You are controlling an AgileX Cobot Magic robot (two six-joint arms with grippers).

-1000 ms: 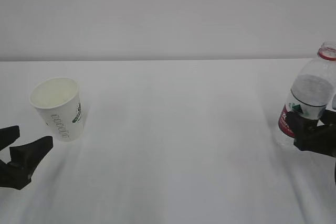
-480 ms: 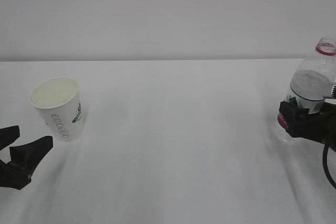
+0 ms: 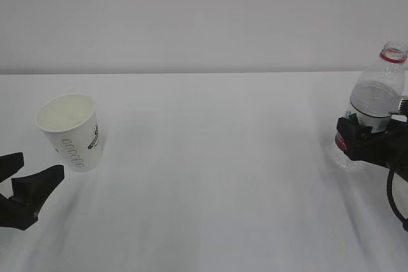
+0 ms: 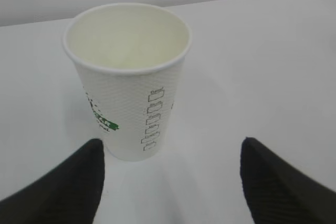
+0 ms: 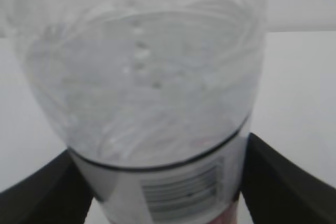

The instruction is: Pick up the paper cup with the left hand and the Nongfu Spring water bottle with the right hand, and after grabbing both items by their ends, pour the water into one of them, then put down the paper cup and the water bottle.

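My spread left gripper sits empty just short of the light, crushable white paper cup at table left; right gripper brackets the slippery clear ribbed bottle, contact unclear.

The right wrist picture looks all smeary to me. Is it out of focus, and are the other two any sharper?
Right wrist view: the water bottle fills the frame, soft and hazy. Left wrist view: the paper cup is crisp, its lettering visible, with only a faint shadow. Exterior view: even, washed-out light on the white table, soft shadows, no glare.
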